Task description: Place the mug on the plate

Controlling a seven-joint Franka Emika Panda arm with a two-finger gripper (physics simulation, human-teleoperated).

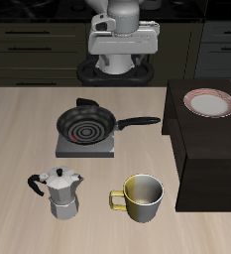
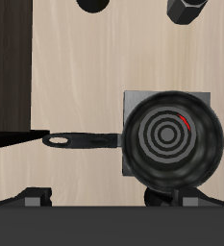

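The yellow-olive mug (image 1: 143, 198) stands upright near the table's front edge, handle toward the moka pot, with nothing holding it. The white plate with a reddish-brown rim (image 1: 208, 103) lies on top of a black box (image 1: 201, 149) at the table's side, farther back than the mug. The arm (image 1: 122, 35) hangs high at the back of the table, far from both. In the wrist view my gripper (image 2: 102, 200) is open and empty, its fingertips (image 2: 32, 199) wide apart above the frying pan. The mug and plate do not show clearly in the wrist view.
A black frying pan with a spiral base (image 1: 85, 124) sits on a grey square stand (image 1: 85, 147) mid-table, its handle pointing toward the black box; it also shows in the wrist view (image 2: 171, 135). A silver moka pot (image 1: 62, 193) stands beside the mug.
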